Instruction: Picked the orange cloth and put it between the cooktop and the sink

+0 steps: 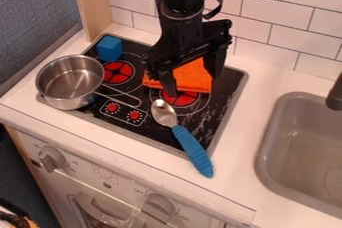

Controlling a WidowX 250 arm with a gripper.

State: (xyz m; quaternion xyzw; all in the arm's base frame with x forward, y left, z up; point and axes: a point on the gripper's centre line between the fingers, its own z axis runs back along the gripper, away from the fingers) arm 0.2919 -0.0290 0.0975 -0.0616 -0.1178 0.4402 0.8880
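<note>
This is a kitchen, perhaps a toy one. A cooktop (228, 86) and a grey sink (268, 139) sit in a white counter (248, 117), with wall tiles (264, 18) behind and control knobs (51, 159) below.

- The scene is bright, with light spread widely over the white tabletop (267, 79) and the wall tiles (257, 14).
- Pale highlights sit on the metal of the pot (70, 79), and another glints in the bowl of the spoon (182, 134).
- The glossy black cooktop (227, 84) carries whitish streaks near its right side; whether they are glare or marks is hard to tell.
- Light falls softly into the sink (304, 142), with gentle shading along its inner walls.
- The black arm (180, 22) is mostly dark, its details partly lost.
- The lower left corner is dim.
- Tile joints look straight toward the upper right edge.
</note>
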